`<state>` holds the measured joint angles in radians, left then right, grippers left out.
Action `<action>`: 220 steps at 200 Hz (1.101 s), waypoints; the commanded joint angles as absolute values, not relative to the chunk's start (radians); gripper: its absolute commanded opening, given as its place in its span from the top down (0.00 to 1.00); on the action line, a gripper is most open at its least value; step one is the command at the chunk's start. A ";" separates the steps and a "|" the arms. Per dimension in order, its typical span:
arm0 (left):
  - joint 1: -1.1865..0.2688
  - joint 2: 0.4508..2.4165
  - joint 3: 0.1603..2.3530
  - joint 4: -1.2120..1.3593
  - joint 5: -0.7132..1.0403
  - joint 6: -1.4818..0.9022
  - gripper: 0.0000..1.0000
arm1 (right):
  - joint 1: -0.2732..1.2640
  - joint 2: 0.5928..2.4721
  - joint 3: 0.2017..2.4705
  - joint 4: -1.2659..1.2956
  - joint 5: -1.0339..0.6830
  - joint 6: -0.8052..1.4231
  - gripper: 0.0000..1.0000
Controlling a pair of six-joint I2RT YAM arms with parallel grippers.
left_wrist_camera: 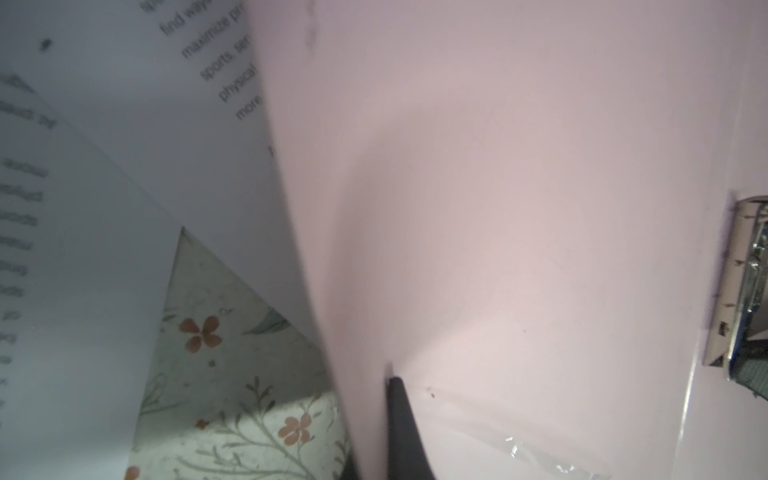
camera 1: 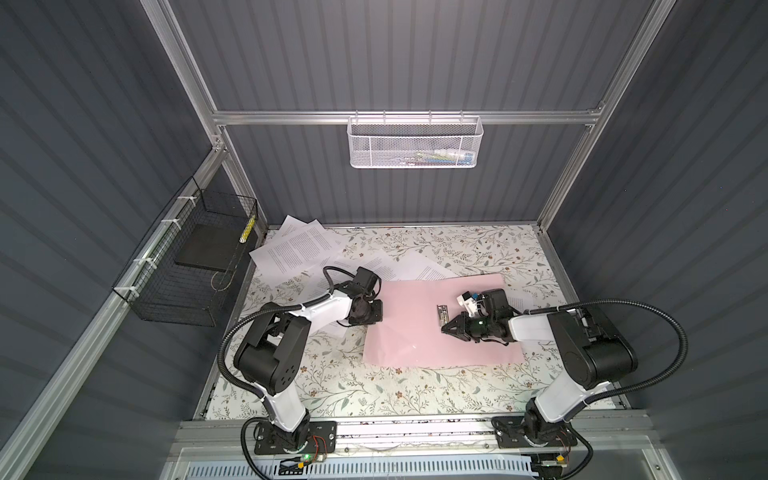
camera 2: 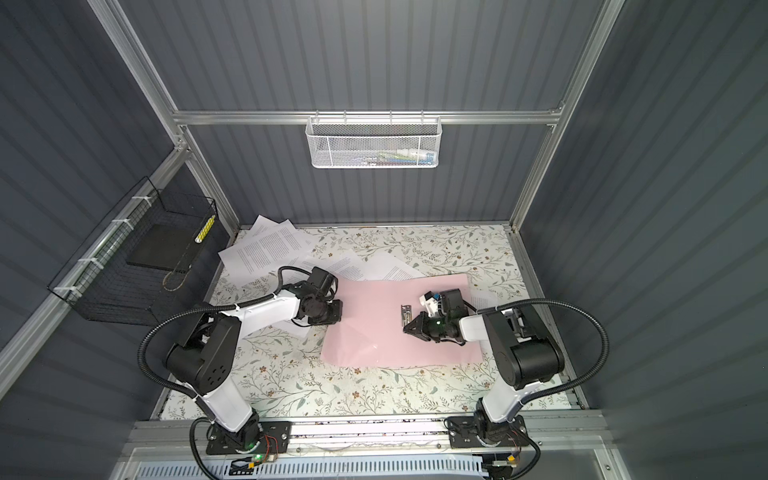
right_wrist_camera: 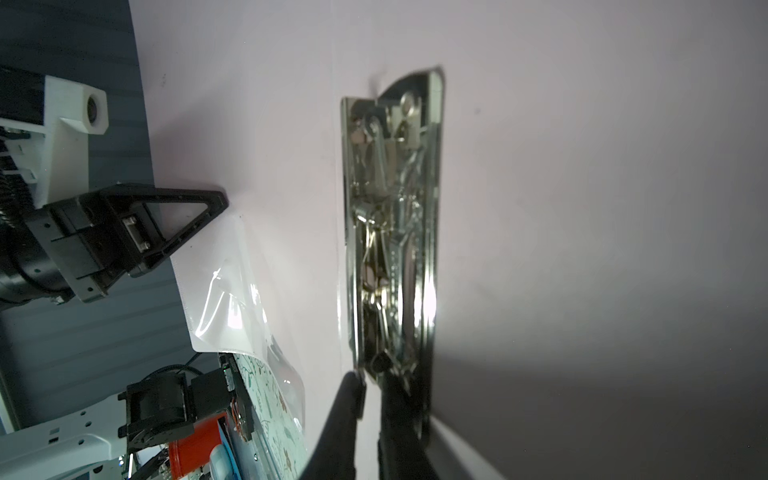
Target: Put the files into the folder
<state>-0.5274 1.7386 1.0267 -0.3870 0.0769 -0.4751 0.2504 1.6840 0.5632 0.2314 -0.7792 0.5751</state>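
Observation:
The pale pink folder [camera 1: 415,332] [camera 2: 365,336] lies open on the floral table. Its metal clip [camera 1: 441,316] [right_wrist_camera: 390,228] runs along the spine. My left gripper [camera 1: 379,314] [left_wrist_camera: 374,415] is shut on the folder's left edge, and the cover bends up between its fingers. My right gripper [camera 1: 444,330] [right_wrist_camera: 372,386] points at the clip. Its jaws have closed to a narrow gap on the clip's near end. The files [camera 1: 295,249] [camera 2: 266,249] lie scattered at the back left. More sheets [camera 1: 415,270] stick out from behind the folder.
A black wire basket [camera 1: 166,307] on the left wall holds a dark flat slab [camera 1: 208,249]. A white mesh basket [camera 1: 415,141] hangs on the back wall. A clear plastic pocket [right_wrist_camera: 232,299] covers only the near left corner of the folder's left cover. Bare floral table [camera 1: 415,395] lies in front.

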 commanded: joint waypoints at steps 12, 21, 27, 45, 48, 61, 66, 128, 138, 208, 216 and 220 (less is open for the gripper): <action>-0.529 1.782 1.007 -0.484 -0.026 -0.442 1.00 | 0.268 1.712 0.582 0.178 -0.743 0.548 0.90; -0.529 1.782 1.007 -0.486 -0.025 -0.442 1.00 | 0.268 1.713 0.584 0.177 -0.744 0.548 0.90; -0.528 1.782 1.010 -0.486 -0.022 -0.442 1.00 | 0.271 1.716 0.586 0.176 -0.747 0.547 0.90; -0.528 1.782 1.012 -0.480 -0.016 -0.442 1.00 | 0.276 1.720 0.596 0.166 -0.742 0.545 0.90; -0.529 1.782 1.012 -0.480 -0.015 -0.441 1.00 | 0.276 1.721 0.598 0.166 -0.741 0.545 0.90; -0.529 1.783 1.012 -0.477 -0.011 -0.439 1.00 | 0.278 1.724 0.604 0.163 -0.742 0.547 0.89; -0.529 1.784 1.011 -0.476 -0.010 -0.439 1.00 | 0.279 1.726 0.609 0.160 -0.742 0.546 0.88; -0.529 1.778 0.994 -0.466 -0.004 -0.439 1.00 | 0.286 1.749 0.639 0.148 -0.733 0.555 0.92; -0.529 1.778 0.994 -0.471 -0.008 -0.440 1.00 | 0.287 1.749 0.637 0.147 -0.731 0.557 0.93; -0.508 1.730 1.030 -0.566 -0.116 -0.461 1.00 | 0.287 1.765 0.632 0.130 -0.705 0.545 1.00; -0.505 1.715 1.032 -0.577 -0.129 -0.461 1.00 | 0.287 1.774 0.633 0.130 -0.701 0.540 1.00; -0.503 1.706 1.032 -0.582 -0.136 -0.461 1.00 | 0.287 1.778 0.633 0.130 -0.700 0.535 1.00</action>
